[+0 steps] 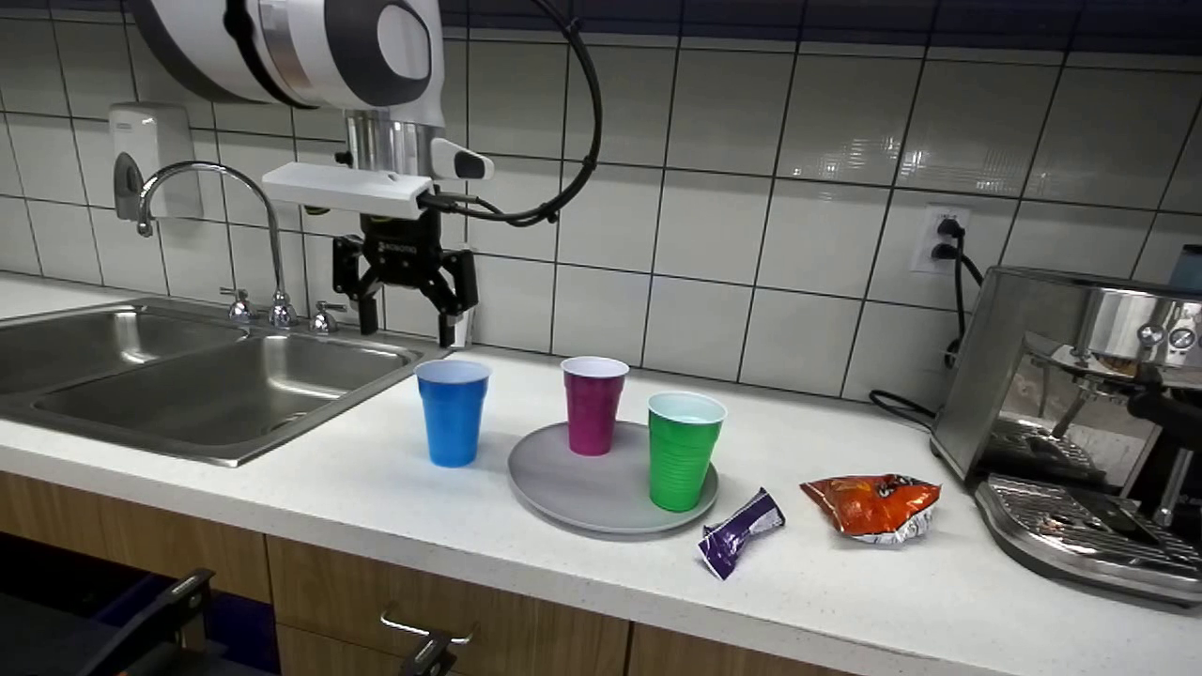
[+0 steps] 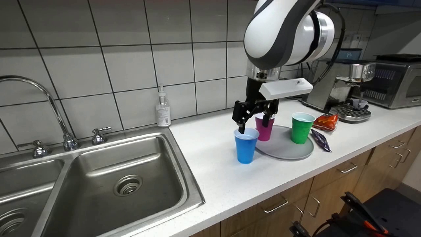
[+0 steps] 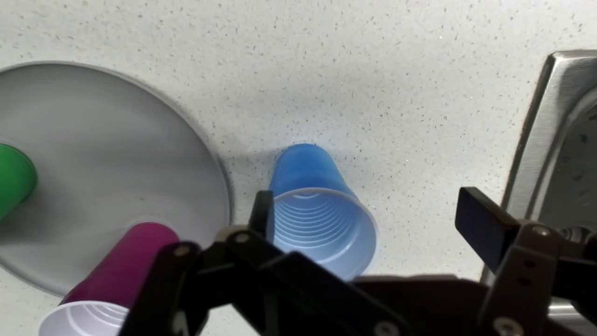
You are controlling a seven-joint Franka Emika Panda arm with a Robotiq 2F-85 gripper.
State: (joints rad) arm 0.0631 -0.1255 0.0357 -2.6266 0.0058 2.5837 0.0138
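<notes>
We see a plain grey plate (image 1: 587,490) bearing a magenta cup (image 1: 593,415) and a green cup (image 1: 684,458), both pale inside; beside the plate, a blue cup (image 1: 453,420) and a purple wrapper (image 1: 741,531); around it, a white counter (image 3: 419,116) with dark speckles.

Got my gripper (image 3: 373,219) spread wide, blue cup (image 3: 322,221) showing between the fingers (image 3: 485,226), one overlapping its rim, can't tell if they touch. Gray plate (image 3: 140,116) sits just beside it on the counter (image 3: 373,70) with a magenta cup (image 3: 123,268) and a green cup (image 3: 14,179) on it, both partly cut off. Steel sink (image 3: 541,140) on the opposite side.
</notes>
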